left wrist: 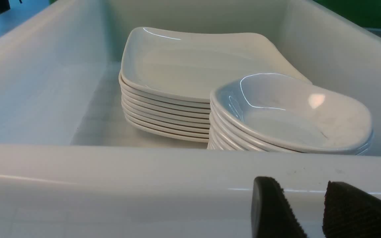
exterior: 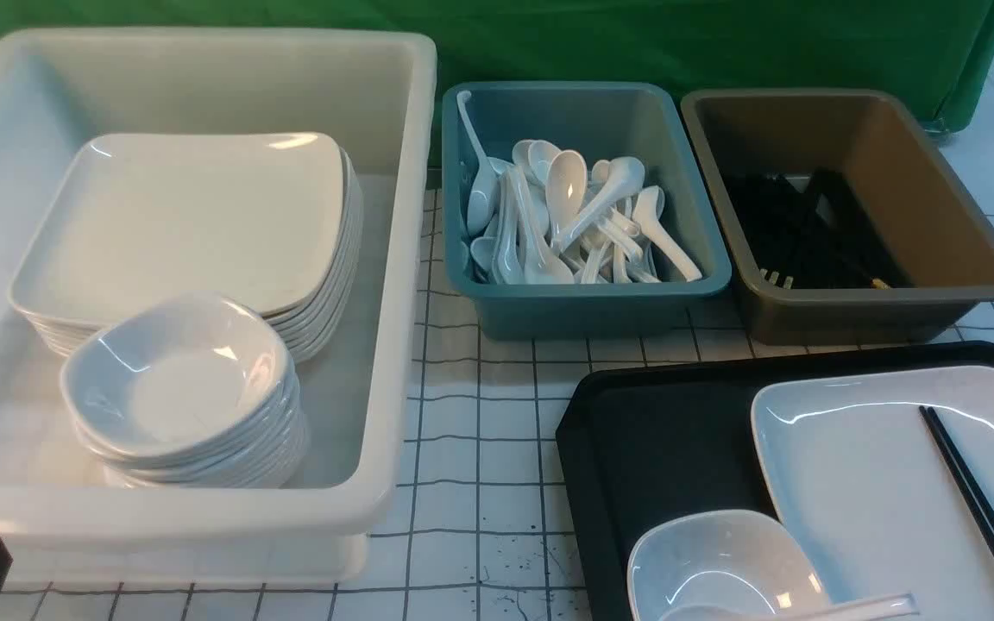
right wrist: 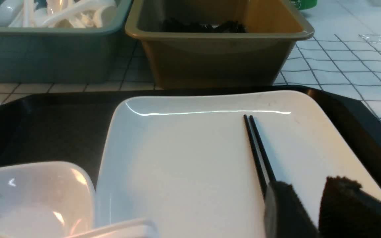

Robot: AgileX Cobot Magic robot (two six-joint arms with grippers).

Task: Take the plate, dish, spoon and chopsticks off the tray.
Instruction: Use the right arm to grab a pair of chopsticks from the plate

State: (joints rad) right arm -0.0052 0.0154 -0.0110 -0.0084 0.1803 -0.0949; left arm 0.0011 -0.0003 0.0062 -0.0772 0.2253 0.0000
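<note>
Four pieces sit on the tray [exterior: 652,440], near right, so we judge nothing cleared yet: the plate [exterior: 859,483] carrying the chopsticks [exterior: 980,509], the dish [exterior: 713,561], the spoon [exterior: 859,605]. Our left jaws and right jaws stand apart, both empty.

Bright, even light falls from overhead, drawing thin white glare streaks along the plate [right wrist: 210,113] rim and on the stacked bowls [exterior: 178,379], with only faint shadows beneath. The black tray [exterior: 661,440] and the inside of the brown bin [exterior: 877,297] swallow detail. The right gripper [right wrist: 308,183] blurs close to its lens, and the front view looks cool and slightly soft.
</note>
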